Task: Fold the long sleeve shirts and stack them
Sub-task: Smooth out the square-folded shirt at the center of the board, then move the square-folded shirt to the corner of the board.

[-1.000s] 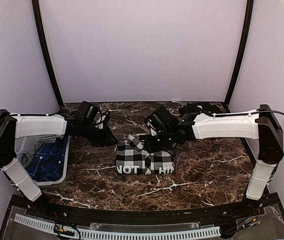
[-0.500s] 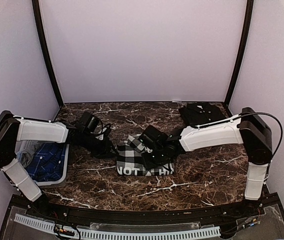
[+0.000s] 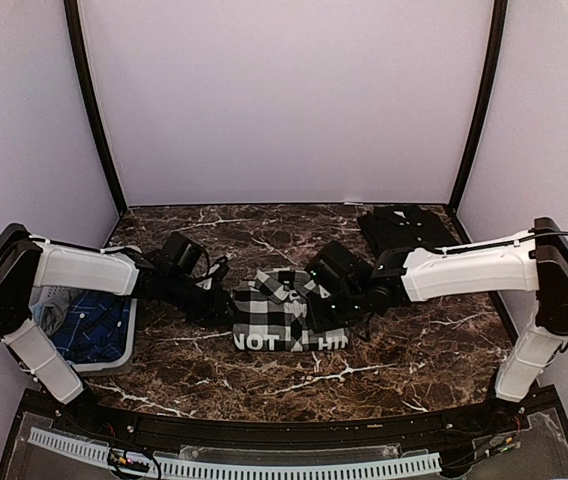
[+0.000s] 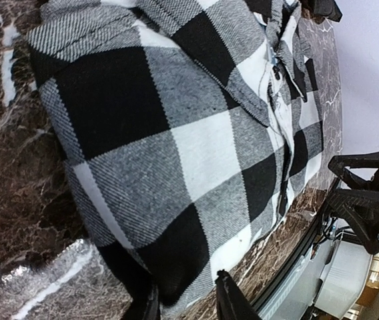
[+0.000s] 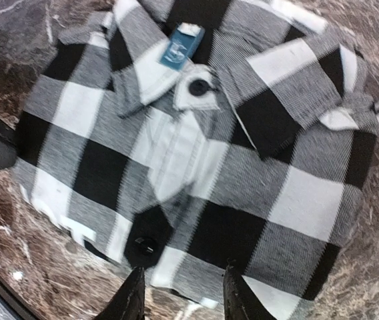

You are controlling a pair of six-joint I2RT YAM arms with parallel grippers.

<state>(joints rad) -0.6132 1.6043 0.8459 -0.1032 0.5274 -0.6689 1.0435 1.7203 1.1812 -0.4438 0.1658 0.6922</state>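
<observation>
Lab test booth, plain walls point(image 3: 284, 100), marble tabletop point(image 3: 404, 350)

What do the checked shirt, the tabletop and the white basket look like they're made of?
Shirt: soft woven cloth, probably flannel; diagonal twill lines show close up. Tabletop: dark brown marble look with white veins, slightly glossy; possibly only a printed surface. Basket: white plastic, judging by its stiff perforated wall.
</observation>
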